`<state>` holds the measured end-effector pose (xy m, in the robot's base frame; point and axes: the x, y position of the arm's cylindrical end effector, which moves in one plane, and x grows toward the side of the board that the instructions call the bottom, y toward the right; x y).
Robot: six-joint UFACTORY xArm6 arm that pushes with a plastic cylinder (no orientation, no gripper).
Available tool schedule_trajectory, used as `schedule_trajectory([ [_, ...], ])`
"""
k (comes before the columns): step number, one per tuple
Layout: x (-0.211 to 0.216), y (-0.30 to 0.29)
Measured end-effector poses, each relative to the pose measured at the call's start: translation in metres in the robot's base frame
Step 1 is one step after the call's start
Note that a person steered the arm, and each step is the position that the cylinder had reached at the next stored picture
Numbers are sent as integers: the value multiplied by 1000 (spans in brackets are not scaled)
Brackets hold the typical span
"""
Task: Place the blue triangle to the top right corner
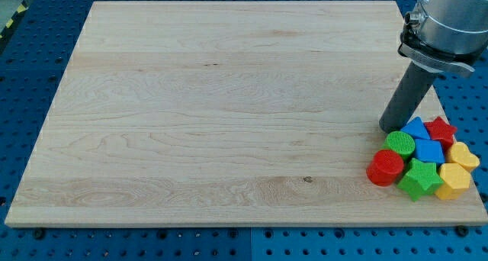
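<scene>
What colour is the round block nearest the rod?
Green, beside my tip, in the camera view.

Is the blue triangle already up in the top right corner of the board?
No: the blue triangle sits in the block cluster near the view's bottom right, with my tip just to its left.

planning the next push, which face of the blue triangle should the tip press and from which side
Press the blue triangle on its lower face, coming from the view's bottom, a judgement: the top right corner lies up-view. That face is packed against the blue block and green cylinder, and my tip sits at its left, so approach is cramped.
</scene>
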<state>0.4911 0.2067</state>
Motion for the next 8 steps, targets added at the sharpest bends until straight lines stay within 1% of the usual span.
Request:
schedule_trajectory([
  [2, 2, 0],
  [3, -28, -22],
  [4, -90, -24],
  [5, -128, 46],
  [6, -129, 135],
  [8, -128, 138],
])
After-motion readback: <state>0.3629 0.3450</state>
